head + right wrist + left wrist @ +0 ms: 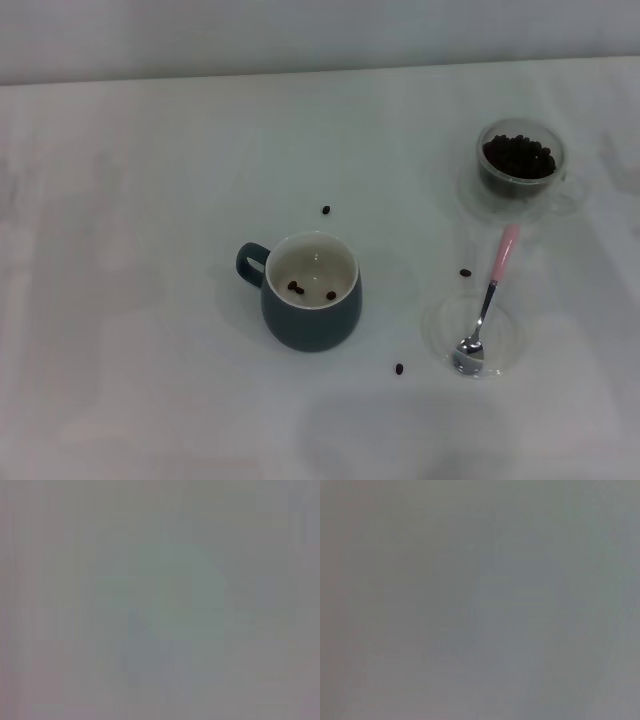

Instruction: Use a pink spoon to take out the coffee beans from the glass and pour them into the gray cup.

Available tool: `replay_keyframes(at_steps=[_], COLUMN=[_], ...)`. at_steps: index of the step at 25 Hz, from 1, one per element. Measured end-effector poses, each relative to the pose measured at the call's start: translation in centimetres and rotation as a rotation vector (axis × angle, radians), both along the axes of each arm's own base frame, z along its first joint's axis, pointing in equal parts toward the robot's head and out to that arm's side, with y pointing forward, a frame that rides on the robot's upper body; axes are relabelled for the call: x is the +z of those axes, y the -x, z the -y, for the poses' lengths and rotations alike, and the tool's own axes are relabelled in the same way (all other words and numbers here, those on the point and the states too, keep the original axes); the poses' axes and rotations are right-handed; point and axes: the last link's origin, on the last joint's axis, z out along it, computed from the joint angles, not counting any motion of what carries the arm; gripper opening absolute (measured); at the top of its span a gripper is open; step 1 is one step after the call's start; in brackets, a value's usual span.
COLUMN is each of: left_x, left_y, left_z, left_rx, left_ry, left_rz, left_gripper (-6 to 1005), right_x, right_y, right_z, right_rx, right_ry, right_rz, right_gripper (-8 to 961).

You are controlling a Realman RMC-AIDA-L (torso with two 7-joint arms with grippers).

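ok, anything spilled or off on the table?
Yes: three coffee beans lie loose on the table, around the gray cup and near the pink spoon. Only a few are inside the cup.

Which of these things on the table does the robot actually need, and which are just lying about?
Needed: pink spoon, glass of coffee beans, gray cup.

Lying about: flat clear dish under the spoon's bowl, three stray beans on the table.
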Motion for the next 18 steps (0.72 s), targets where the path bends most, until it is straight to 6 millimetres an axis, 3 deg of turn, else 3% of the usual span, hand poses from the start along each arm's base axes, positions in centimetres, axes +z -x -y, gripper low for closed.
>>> replay_keyframes(at_steps=[5, 18], left_x=[-0.1, -0.5], left_y=[0.2, 0.1], left_z=[0.2, -1.3], left_rx=[0.008, 0.047], left_ry=[0.002, 0.057], left_rz=[0.002, -0.021], left_gripper=[804, 805], right_x=[-1.0, -2.3], right_y=[0.7, -0.2], right_z=[-1.3, -3.0], right_rx=[-0.05, -0.165], right_ry=[-0.029, 0.064], right_rz=[0.152, 0.117], right_gripper=[795, 786])
